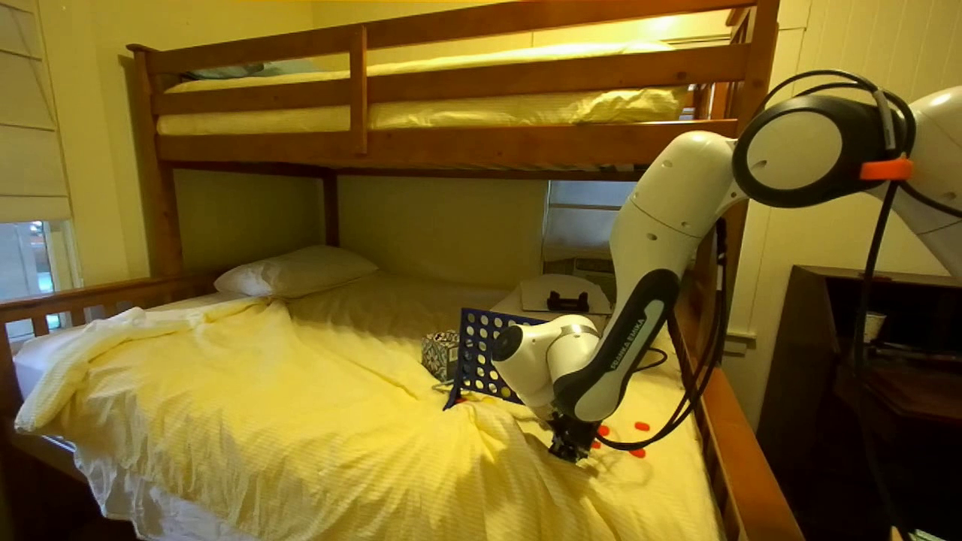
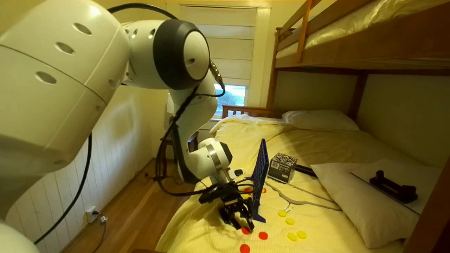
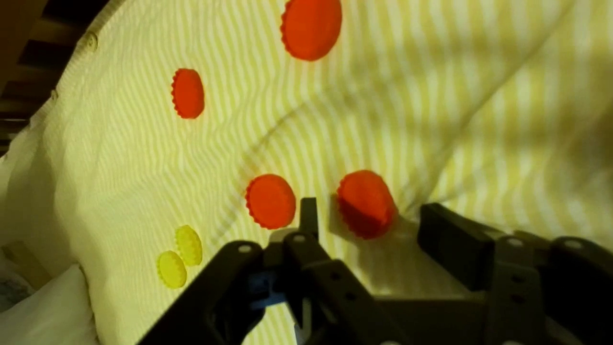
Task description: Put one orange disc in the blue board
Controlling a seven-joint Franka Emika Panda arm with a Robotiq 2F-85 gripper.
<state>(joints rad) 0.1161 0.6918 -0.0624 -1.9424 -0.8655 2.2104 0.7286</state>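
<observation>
Orange-red discs lie on the yellow striped bedspread. In the wrist view one disc (image 3: 366, 203) lies between the fingers of my open gripper (image 3: 366, 215), apart from both fingertips. A second disc (image 3: 271, 201) lies just outside the left finger; two more discs (image 3: 311, 28) (image 3: 188, 93) lie farther off. In an exterior view my gripper (image 2: 245, 224) points down at the bed, over a disc (image 2: 245, 231). The blue board (image 2: 260, 168) stands upright beside the gripper. It also shows in an exterior view (image 1: 476, 385), partly hidden behind the arm.
Yellow discs (image 2: 290, 221) lie on the bed beyond the board. A patterned box (image 2: 282, 168) and a grey hanger (image 2: 299, 202) lie behind it. A pillow (image 2: 351, 196) bears a board with a black holder (image 2: 393, 188). A wooden bed rail (image 1: 740, 451) and upper bunk (image 1: 451, 146) border the space.
</observation>
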